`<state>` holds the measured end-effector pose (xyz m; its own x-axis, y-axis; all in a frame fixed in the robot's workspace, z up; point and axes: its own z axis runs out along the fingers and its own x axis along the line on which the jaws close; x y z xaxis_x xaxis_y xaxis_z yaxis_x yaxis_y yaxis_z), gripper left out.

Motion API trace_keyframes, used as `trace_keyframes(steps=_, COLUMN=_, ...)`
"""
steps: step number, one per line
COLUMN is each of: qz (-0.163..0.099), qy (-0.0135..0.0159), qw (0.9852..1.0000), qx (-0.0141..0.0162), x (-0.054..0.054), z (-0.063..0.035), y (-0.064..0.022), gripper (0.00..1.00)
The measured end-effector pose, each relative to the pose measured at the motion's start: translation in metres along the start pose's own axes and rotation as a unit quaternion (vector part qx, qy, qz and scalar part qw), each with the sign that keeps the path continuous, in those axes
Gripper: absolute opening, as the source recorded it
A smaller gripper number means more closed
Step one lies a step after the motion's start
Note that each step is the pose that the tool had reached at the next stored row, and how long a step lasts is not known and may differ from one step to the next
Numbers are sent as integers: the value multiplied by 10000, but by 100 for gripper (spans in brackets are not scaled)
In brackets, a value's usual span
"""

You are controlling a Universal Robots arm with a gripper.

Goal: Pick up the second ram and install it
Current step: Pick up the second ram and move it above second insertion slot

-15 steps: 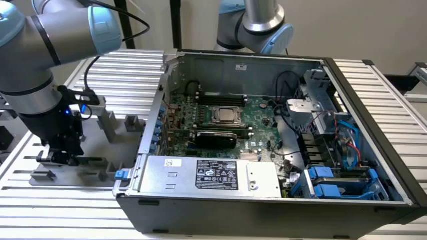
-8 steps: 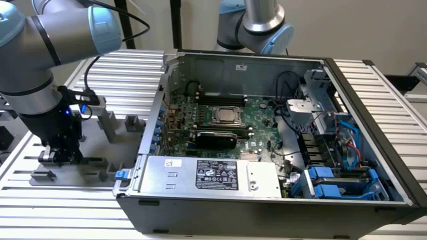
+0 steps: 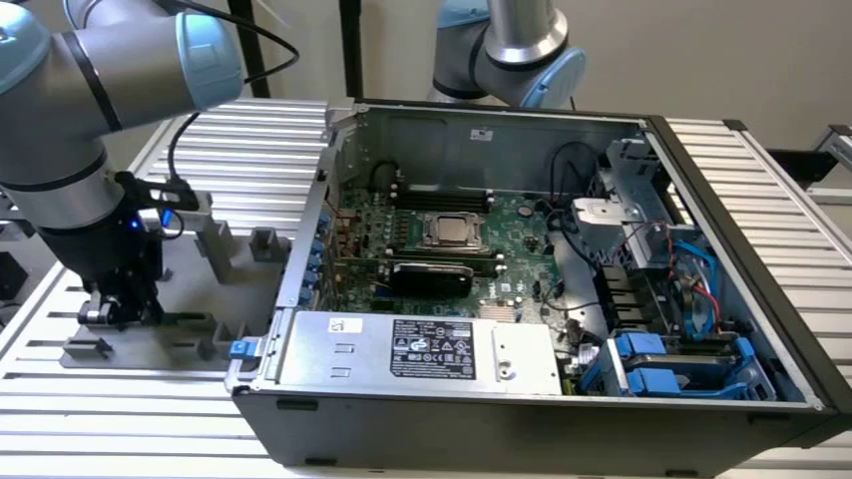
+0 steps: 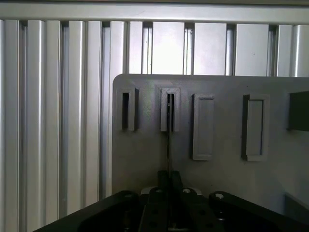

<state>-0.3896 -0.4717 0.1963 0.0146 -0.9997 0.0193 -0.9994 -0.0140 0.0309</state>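
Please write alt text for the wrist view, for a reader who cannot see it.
The claw grips a thin memory stick, seen edge-on, standing in one slot of a gray holder plate. A ribbed metal table lies under it.

exterior view high over computer case [image 3: 533, 429], wrist view close above grey plate [image 4: 140, 159], shared by both

Silver-grey tubular arm [image 3: 60, 110], pale blue joint caps [image 3: 211, 45], black cable [image 3: 273, 40], black hand [image 3: 118, 304]
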Motion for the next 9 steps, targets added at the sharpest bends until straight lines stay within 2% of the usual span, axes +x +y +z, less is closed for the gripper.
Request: trace_keyframes(steps=9, qz=81, qy=-2, qw=10000, qx=-2, x=5, z=2, y=1, gripper=0)
